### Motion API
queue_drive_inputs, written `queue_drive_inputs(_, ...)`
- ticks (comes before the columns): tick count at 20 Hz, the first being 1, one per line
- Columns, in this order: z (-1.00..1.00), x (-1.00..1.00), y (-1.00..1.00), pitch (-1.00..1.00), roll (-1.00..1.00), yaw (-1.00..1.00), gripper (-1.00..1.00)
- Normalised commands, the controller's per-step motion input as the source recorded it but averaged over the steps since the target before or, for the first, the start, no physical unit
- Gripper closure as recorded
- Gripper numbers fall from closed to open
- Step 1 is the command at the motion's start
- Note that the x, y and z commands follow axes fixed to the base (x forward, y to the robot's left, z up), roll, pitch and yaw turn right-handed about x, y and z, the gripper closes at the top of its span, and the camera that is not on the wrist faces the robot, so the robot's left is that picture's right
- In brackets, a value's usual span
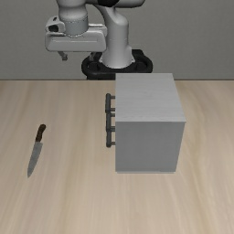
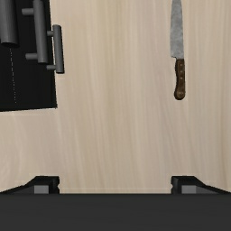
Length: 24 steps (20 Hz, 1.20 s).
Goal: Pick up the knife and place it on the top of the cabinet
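Gripper (image 2: 117, 184) wide open and empty above the wooden table (image 1: 69, 201), knife (image 1: 36, 151) flat, well apart from the grey cabinet (image 1: 146, 123).

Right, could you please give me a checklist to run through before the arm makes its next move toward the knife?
1. Jaws open, nothing between them: ok.
2. Brown-handled steel knife lies flat on the light wooden table, nothing touching it: ok.
3. Jaws above the knife: not ok; they hang high near the robot's base, with the knife off to one side.
4. Jaws' closing line crosses the knife's length: ok.
5. Top of the grey box-shaped cabinet free for placing: ok.
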Motion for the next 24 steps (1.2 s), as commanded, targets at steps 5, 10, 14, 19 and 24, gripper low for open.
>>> queue_drive_inputs(5, 0.00, 0.00, -1.00, 0.00, 0.00, 0.00, -1.00)
queue_drive_inputs(10, 0.00, 0.00, -1.00, 0.00, 0.00, 0.00, -1.00)
queue_drive_inputs(14, 0.00, 0.50, -0.50, 0.00, 0.00, 0.00, -1.00)
queue_drive_inputs(19, 0.00, 1.00, 0.00, 0.00, 0.00, 0.00, -1.00)
queue_drive_inputs(24, -0.20, 0.60, 0.20, 0.00, 0.00, 0.00, -1.00)
